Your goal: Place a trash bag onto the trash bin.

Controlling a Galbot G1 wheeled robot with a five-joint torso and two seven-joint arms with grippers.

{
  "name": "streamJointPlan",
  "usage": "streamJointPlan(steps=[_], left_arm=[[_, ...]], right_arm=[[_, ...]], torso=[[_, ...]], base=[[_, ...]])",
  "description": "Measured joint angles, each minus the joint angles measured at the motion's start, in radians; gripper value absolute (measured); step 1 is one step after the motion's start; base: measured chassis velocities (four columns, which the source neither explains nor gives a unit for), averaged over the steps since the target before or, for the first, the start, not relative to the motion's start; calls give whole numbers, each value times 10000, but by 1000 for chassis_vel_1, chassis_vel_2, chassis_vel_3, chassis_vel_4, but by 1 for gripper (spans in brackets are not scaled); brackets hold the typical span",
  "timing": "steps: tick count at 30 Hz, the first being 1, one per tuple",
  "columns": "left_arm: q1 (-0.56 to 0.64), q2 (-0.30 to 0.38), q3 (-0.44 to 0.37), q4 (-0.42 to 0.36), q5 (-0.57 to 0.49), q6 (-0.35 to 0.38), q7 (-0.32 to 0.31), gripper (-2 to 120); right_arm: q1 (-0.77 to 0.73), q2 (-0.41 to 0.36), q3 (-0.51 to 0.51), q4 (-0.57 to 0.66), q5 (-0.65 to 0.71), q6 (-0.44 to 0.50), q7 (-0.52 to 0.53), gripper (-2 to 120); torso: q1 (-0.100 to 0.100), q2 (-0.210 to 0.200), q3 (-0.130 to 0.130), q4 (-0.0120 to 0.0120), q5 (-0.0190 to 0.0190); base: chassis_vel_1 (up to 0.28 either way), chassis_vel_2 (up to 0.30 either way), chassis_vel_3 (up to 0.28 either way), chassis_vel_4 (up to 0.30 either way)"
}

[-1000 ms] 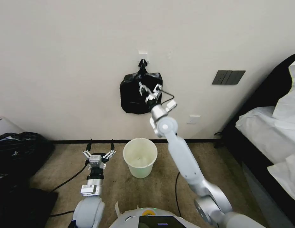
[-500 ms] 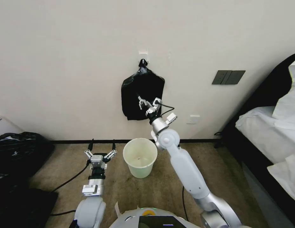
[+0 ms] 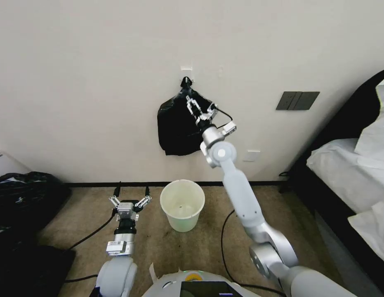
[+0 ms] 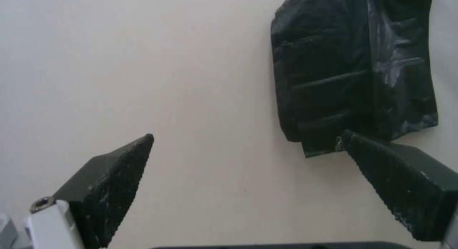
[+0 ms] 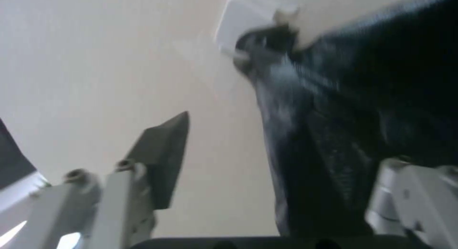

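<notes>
The right arm reaches up and forward from the shoulder, its long forearm slanting toward the wall and the wrist cocked so the right gripper (image 3: 199,106) points up at the black bag bundle (image 3: 178,128) hanging there. Its fingers are spread apart, with nothing pinched between them. In the right wrist view one dark fingertip (image 5: 164,154) stands clear against the bare wall (image 3: 84,82), while the glossy black plastic (image 5: 334,134) lies at the other side of the gripper, running up to the knot (image 5: 267,45) just beyond and above the fingertips, where it hangs from a small white hook (image 3: 185,70). Whether the far finger touches the plastic I cannot tell.

The left arm is held low and straight ahead over the carpet (image 3: 208,243), and the left gripper (image 3: 130,201) has its two dark pads wide apart, holding nothing. Just beside it, toward the right arm, the trash bin (image 3: 182,204) stands upright on the floor, open-mouthed, well below the right gripper and the hanging bundle. A heap of big black sacks (image 3: 22,198) lies on the floor off to the far side of the left gripper.
</notes>
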Motion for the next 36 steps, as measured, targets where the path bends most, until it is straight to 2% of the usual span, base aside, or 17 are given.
streamJointPlan(steps=[2, 5, 6, 9, 31, 35, 36], left_arm=[[-7, 3, -8, 6, 0, 4, 0, 100], [-18, -3, -41, 18, 0, 10, 0, 100], [-18, -3, -41, 18, 0, 10, 0, 100], [-14, -19, -46, 19, 0, 10, 1, 100], [-26, -29, -171, 29, -110, 7, 6, 100], [-7, -37, -182, -17, -112, 8, 8, 100], [0, -42, -183, -44, -113, 8, 9, 100]], right_arm=[[153, 42, 38, -184, 99, -20, 1, 73], [509, 140, 73, -604, 264, -54, 5, 89], [509, 140, 73, -604, 264, -54, 5, 89], [643, 238, 32, -830, 314, -84, 8, 99], [1037, 585, -87, -1155, 215, -89, -100, 100], [1111, 588, -84, -1204, 211, -84, -106, 99], [1132, 593, -72, -1254, 210, -83, -107, 96]], torso=[[0, -1, 1, -1, 0], [0, 0, 0, 1, 0], [0, 0, 0, 1, 0], [0, 0, 0, 0, 0], [0, -1, 0, 0, 0], [1, -1, 0, 0, 0], [0, 0, 0, 0, 0]], base=[[0, 0, 0, 0], [0, 0, 0, 0], [0, 0, 0, 0], [0, 0, 0, 0], [0, 0, 0, 0], [0, 0, 0, 0], [0, 0, 0, 0]])
